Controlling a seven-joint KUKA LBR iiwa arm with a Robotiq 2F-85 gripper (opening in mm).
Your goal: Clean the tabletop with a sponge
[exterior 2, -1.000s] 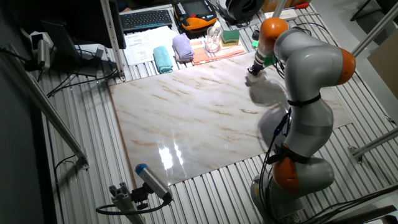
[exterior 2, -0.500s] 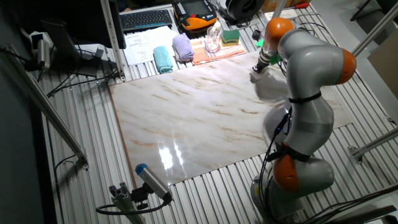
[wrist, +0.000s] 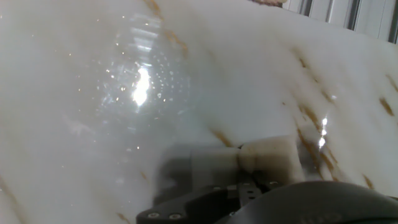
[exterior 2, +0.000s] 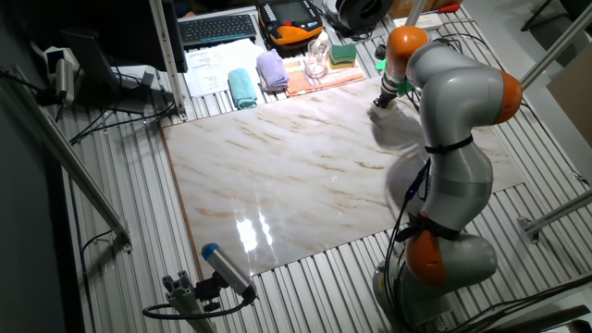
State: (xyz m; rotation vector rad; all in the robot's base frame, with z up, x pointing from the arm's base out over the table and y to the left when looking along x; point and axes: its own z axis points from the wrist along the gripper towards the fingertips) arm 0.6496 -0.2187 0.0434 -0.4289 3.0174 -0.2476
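A KUKA arm presses its tool [exterior 2: 382, 104] to the far right corner of the marble tabletop [exterior 2: 296, 176], mid-wipe; the cream sponge [wrist: 268, 155], apparently clamped in the tool, rests on the slab. Next, likely, a sweep across the unwiped near side.

My sponge [wrist: 268, 155] is a small cream-beige block, plain and unmarked, lying flat against the tabletop [exterior 2: 296, 176] near the slab's far right corner. From the fixed view it shows only as a pale speck [exterior 2: 381, 106] on the marble. The tabletop [wrist: 124, 81] itself is a big glossy white slab with brown-tan veins running across it and a thin brown edge, bright glare spots shining off its surface beside the sponge.
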